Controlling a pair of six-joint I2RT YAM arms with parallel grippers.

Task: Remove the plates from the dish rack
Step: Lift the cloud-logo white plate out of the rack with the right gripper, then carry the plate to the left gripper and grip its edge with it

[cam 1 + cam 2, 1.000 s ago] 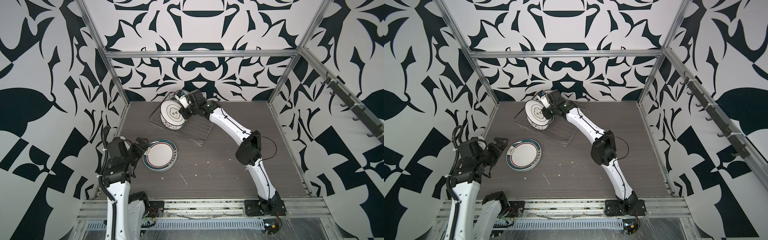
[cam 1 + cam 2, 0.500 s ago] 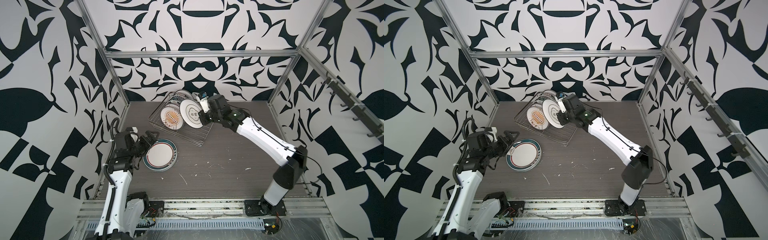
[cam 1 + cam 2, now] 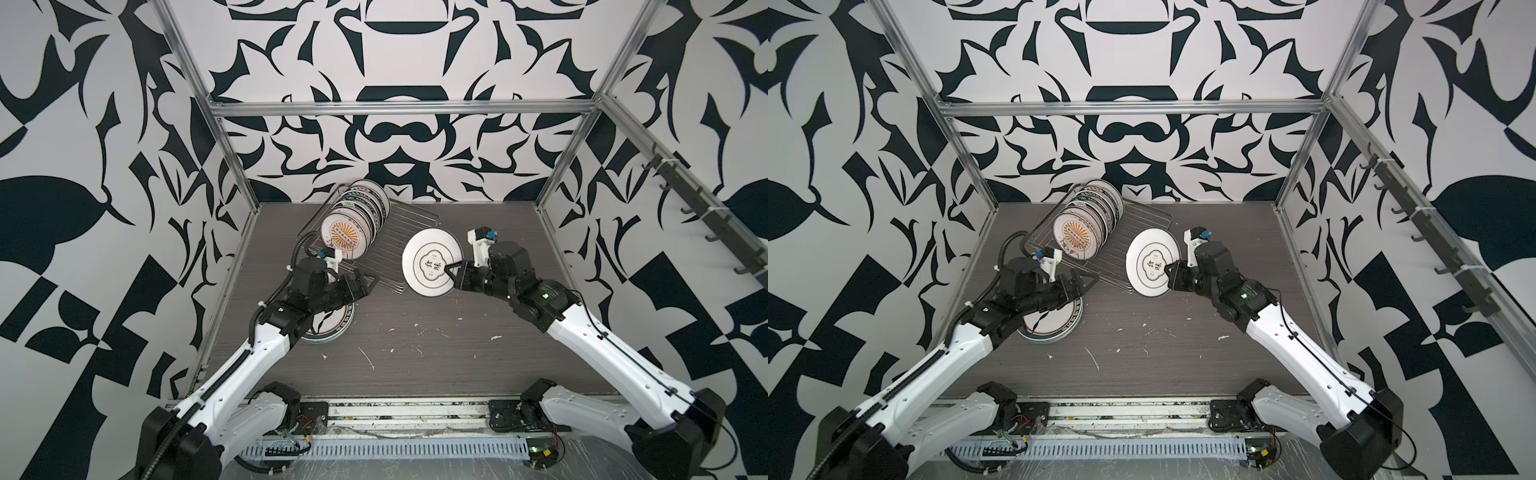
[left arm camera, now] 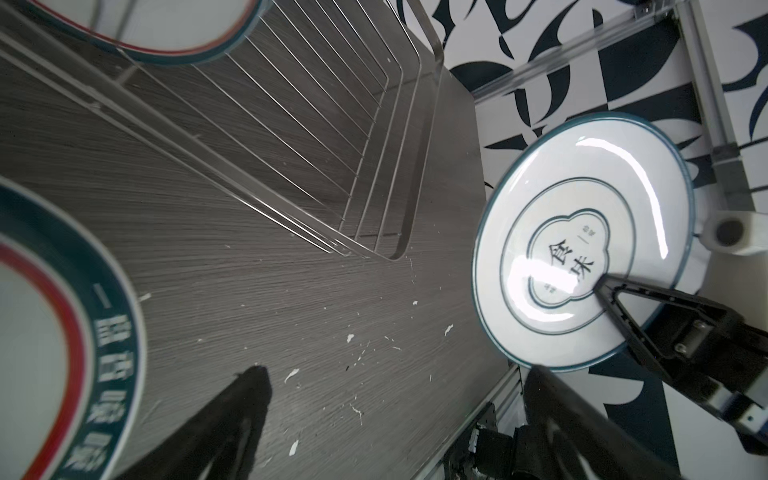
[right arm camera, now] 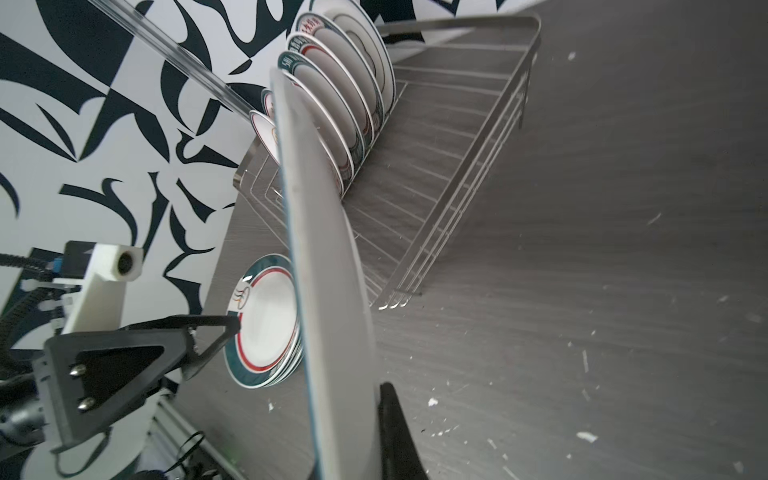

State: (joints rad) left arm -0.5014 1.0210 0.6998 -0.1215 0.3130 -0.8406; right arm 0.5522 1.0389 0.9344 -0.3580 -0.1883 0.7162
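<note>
Holding a white plate (image 3: 432,262) upright just beside the dish rack (image 3: 409,224), right gripper (image 3: 451,273) clamped on its rim, left gripper (image 3: 365,280) spread wide above stacked plates (image 3: 336,326).

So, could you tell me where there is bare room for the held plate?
Bare table lies between the stack, the rack and the right arm; the rack's right half is bare. Crowded: the rack's left end, packed with plates, and the stack by the left gripper.

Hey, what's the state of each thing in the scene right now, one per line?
held plate: lifted, on edge
right end effector: shut on held plate
left end effector: open, empty
rack plates: upright in rack
stacked plates: flat on table
rack: partly empty
</note>
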